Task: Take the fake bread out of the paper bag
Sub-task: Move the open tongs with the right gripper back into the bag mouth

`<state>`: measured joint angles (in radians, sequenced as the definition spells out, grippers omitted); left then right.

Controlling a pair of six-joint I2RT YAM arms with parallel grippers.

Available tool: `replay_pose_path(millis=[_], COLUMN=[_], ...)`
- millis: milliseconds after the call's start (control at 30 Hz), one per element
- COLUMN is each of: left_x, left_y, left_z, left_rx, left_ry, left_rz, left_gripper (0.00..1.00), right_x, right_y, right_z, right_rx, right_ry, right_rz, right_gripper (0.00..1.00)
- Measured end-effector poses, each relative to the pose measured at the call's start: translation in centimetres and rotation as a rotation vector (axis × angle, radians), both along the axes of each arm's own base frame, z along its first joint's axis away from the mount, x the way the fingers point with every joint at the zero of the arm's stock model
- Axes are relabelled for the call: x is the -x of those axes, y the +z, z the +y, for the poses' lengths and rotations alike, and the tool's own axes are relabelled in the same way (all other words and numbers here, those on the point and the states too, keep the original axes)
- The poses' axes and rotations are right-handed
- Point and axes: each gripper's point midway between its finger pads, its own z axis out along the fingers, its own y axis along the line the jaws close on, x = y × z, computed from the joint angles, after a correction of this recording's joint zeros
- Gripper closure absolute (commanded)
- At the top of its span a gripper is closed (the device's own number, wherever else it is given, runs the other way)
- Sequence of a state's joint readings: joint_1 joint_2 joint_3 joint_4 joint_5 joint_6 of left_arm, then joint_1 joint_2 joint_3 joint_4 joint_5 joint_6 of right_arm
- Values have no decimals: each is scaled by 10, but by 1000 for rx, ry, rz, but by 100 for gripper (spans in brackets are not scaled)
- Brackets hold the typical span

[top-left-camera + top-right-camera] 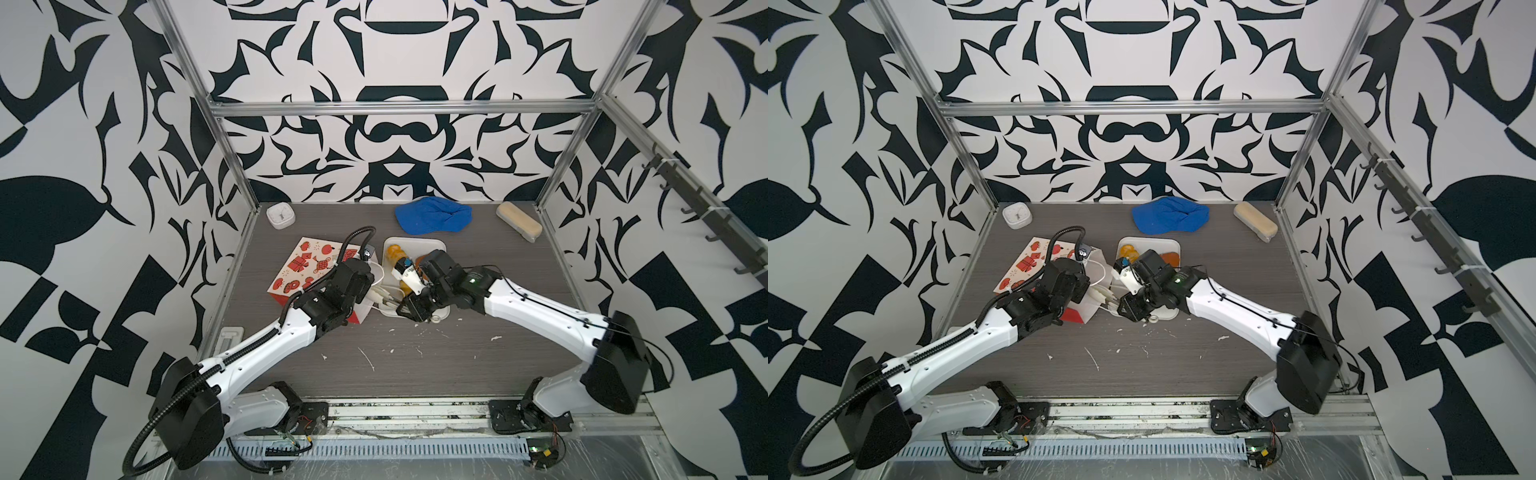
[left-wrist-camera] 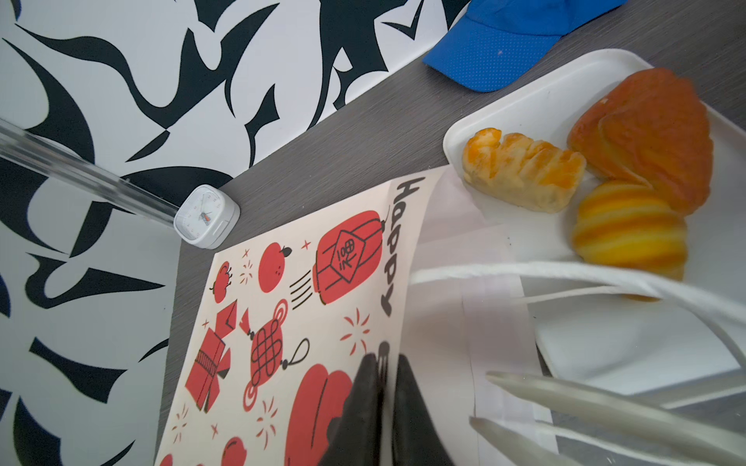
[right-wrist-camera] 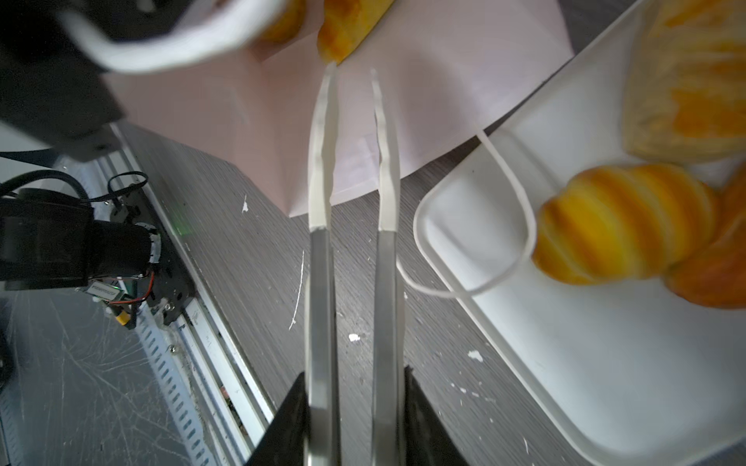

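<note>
The paper bag [image 1: 307, 266] lies on its side on the table, printed face up, with its mouth toward the white tray [image 1: 415, 243]. My left gripper [image 2: 385, 359] is shut on the edge of the bag's [image 2: 282, 322] mouth. My right gripper [image 3: 353, 373] is shut on metal tongs [image 3: 319, 282] with white tips. The tips stand apart inside the white lining, and one reaches the end of a yellow pastry [image 3: 343, 36] in the bag. On the tray [image 2: 605, 355] lie a braided loaf [image 2: 520, 173], a brown triangular pastry [image 2: 646, 133] and a yellow croissant [image 2: 629, 230].
A blue cap [image 1: 432, 216], a small white clock [image 1: 280, 216] and a pale beige block [image 1: 519, 226] sit along the back of the table. A thin white cord handle [image 3: 512, 226] drapes over the tray's corner. White scraps dot the table's front.
</note>
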<state>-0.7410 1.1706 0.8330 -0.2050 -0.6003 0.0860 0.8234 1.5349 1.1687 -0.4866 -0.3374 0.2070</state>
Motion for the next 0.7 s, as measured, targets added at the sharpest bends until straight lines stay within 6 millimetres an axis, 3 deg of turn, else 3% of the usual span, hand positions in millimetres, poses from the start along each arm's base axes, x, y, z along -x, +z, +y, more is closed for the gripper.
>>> replay_pose_path(millis=[100, 233, 533, 700], left_x=[4, 8, 13, 13], left_y=[8, 17, 15, 13], left_z=[2, 3, -7, -9], left_rx=[34, 72, 101, 104], left_ry=[-13, -33, -91, -98], left_rz=[-14, -30, -3, 4], left_gripper=[88, 88, 88, 88], right_x=[-9, -18, -41, -46], right_y=[-21, -33, -12, -18], right_z=[15, 29, 62, 72], right_rx=[13, 5, -63, -57], right_ry=[8, 10, 13, 16], right_rz=[16, 17, -66, -79], right_gripper=[65, 65, 62, 61])
